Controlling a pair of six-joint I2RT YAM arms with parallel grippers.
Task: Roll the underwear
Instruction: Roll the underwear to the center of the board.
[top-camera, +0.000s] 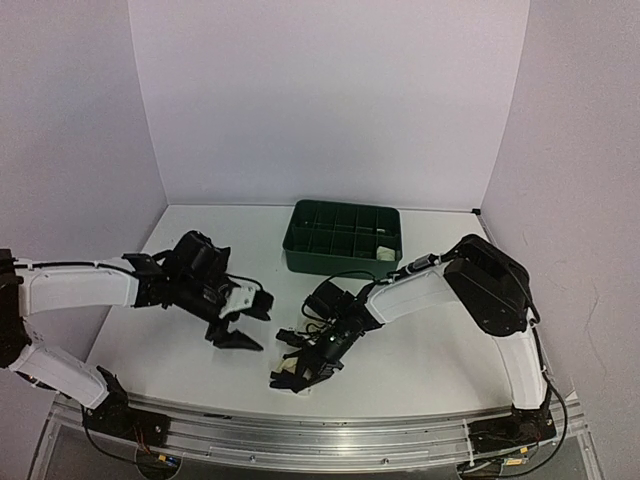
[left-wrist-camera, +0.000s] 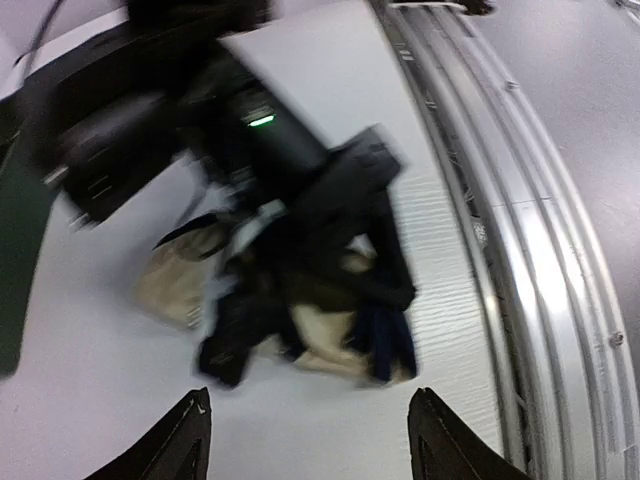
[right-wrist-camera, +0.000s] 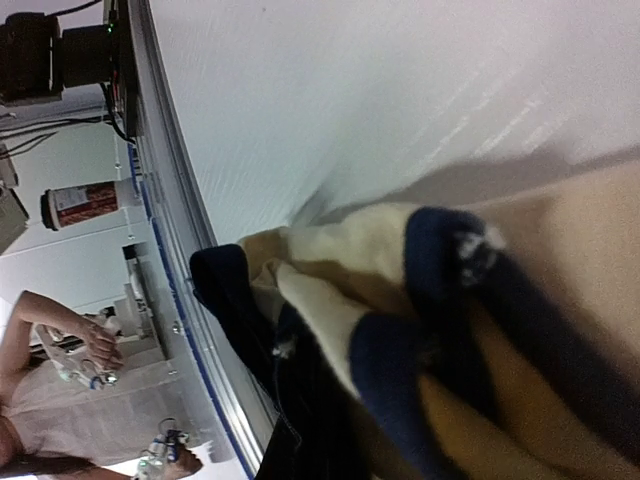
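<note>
Green tray (top-camera: 320, 262) and right arm (top-camera: 410, 290) crowd behind the underwear (left-wrist-camera: 325, 340).

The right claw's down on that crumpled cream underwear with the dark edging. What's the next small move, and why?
Probably ease the open left claw forward to pin the free side of the underwear. The right claw looks shut in the cloth, which lies bunched, not rolled, and the left claw hovers beside it touching nothing.

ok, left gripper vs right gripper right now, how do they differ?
Left gripper is open, fingers apart, nothing between them; right gripper is shut on the edged underwear. Left gripper is short of the cloth, not touching it; right gripper is down in the bunch. The right is low over the table, the left well above it, both in its near half.
</note>
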